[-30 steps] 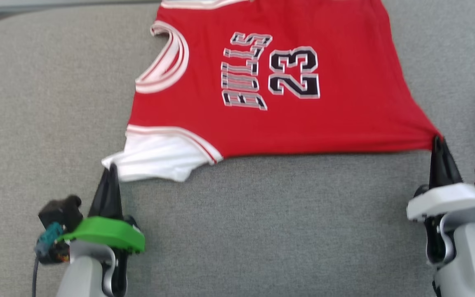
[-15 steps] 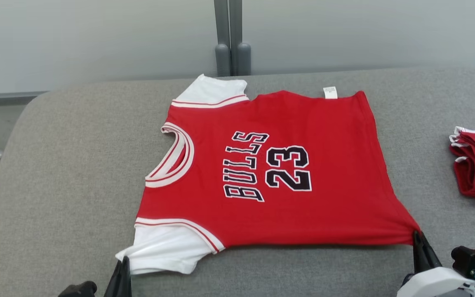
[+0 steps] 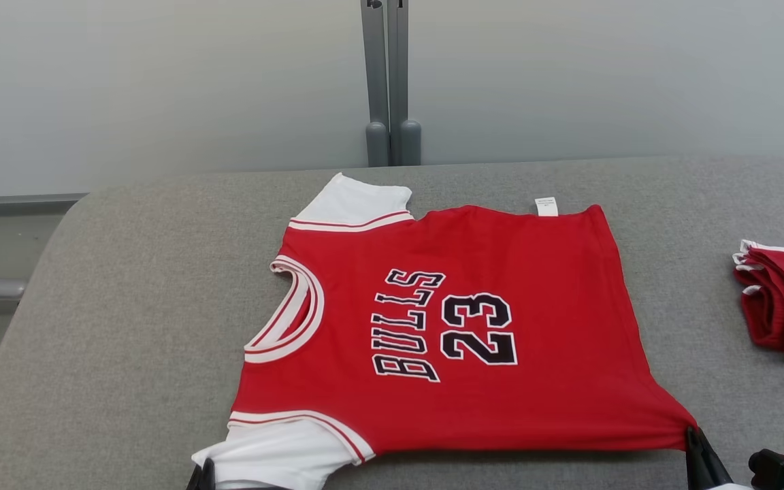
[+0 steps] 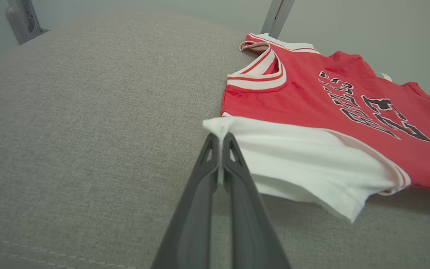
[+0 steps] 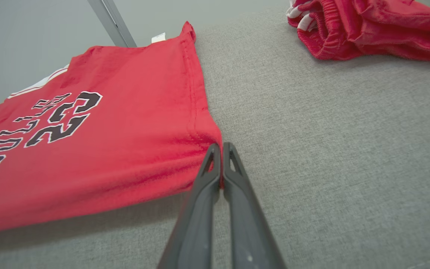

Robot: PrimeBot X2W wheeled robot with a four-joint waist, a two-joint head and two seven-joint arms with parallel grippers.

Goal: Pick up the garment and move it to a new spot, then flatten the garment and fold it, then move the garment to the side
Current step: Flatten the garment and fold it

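Padding (image 3: 126, 286) in grey covers the lower two thirds of the head view. The shirt (image 3: 555, 286) lies on it at centre, print up, collar toward the left of the frame and hem toward the right. A pile of red cloth (image 3: 783, 299) sits well apart at the right edge.

The step in hand looks like flattening, with the near edge held by its two ends. The white sleeve (image 4: 293, 157), at centre right of the left wrist view, is rumpled and doubled under. In that view the left gripper (image 4: 220, 136) is clamped on the sleeve's tip. At the centre of the right wrist view the right gripper (image 5: 220, 145) is closed tight on the hem corner (image 5: 207, 138), which is drawn out to a point.

To do this well, I would draw both ends toward the bottom of the head view at one pace. The pull should stay low over the padding so the far edge drags flat rather than lifting. Easing the grippers apart along the near edge should take the slack out of the sleeve. Each pinch holds little cloth, so a jerk could slip it. The small label (image 3: 546, 205) at the far edge is a handy check for skew.
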